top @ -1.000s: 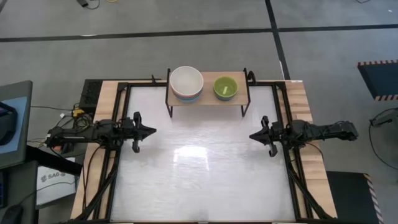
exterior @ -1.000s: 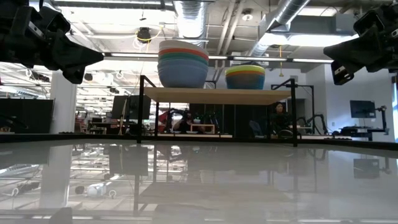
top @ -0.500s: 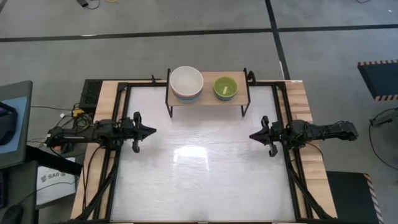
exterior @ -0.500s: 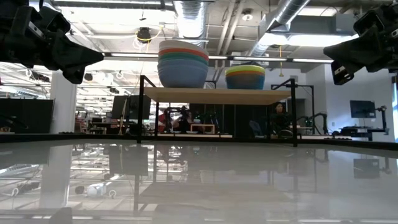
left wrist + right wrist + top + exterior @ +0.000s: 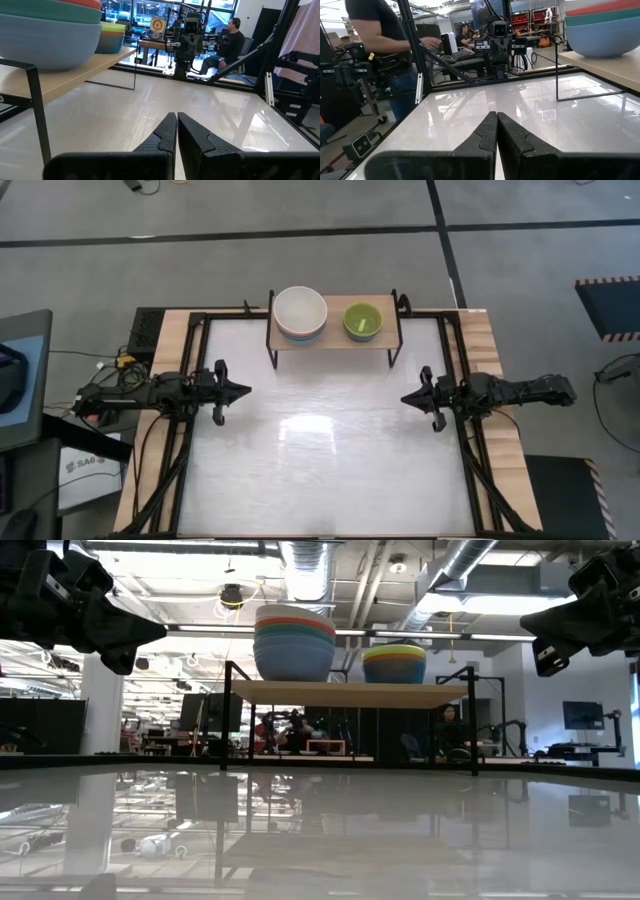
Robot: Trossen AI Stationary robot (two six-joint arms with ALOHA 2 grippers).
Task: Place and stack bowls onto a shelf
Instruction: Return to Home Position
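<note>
The light-wood shelf [image 5: 335, 343] on thin black legs stands at the table's far edge. Two stacks rest on it. The larger stack [image 5: 300, 313] has a white bowl on top; in the low view [image 5: 294, 643] red, teal and blue rims show below it. The smaller stack [image 5: 362, 320] has a lime green bowl on top, with orange and teal below [image 5: 394, 664]. My left gripper [image 5: 246, 390] hovers shut near the table's left edge, and my right gripper [image 5: 405, 398] hovers shut near the right edge. Both point inward, well short of the shelf.
The white tabletop [image 5: 330, 450] lies open between the two arms and in front of the shelf. Black frame rails [image 5: 192, 430] run along the table's left and right sides. A person [image 5: 380, 45] stands beyond the table in the right wrist view.
</note>
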